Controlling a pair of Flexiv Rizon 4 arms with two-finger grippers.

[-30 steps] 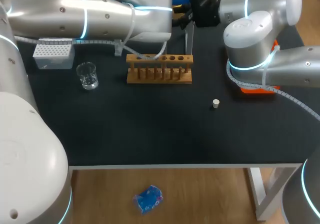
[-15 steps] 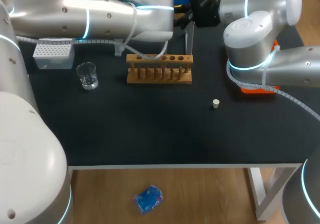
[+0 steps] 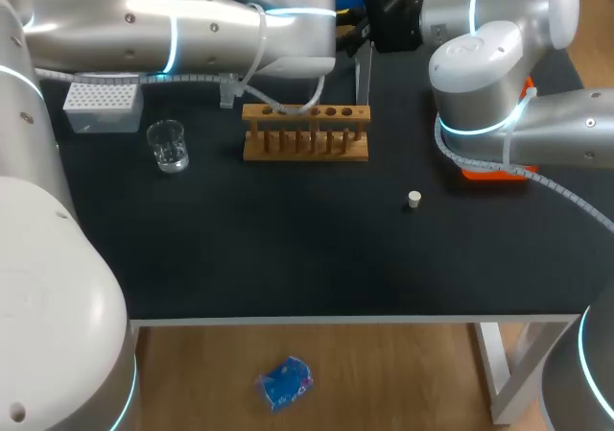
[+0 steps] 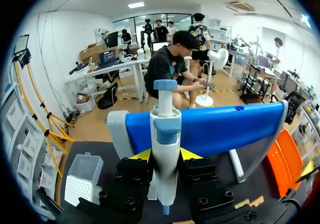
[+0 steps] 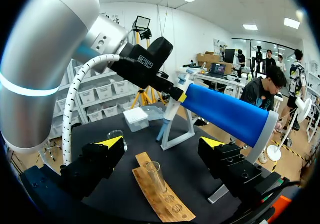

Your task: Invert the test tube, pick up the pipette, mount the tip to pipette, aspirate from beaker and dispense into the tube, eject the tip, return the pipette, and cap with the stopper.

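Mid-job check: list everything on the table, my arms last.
wooden test tube rack: one, light brown, table middle.
clear glass test tube: one, upright in the rack.
clear glass beaker: one, left of the rack.
white tip box: one, far left, behind the beaker.
small white stopper: one, right of the rack, nearer the front.
blue-topped pipette stand: one, behind the rack.
white and blue pipette: one, hanging on the stand.
orange object: one, right side, mostly hidden.
left gripper: shut on the pipette.
right gripper: open, above the rack.
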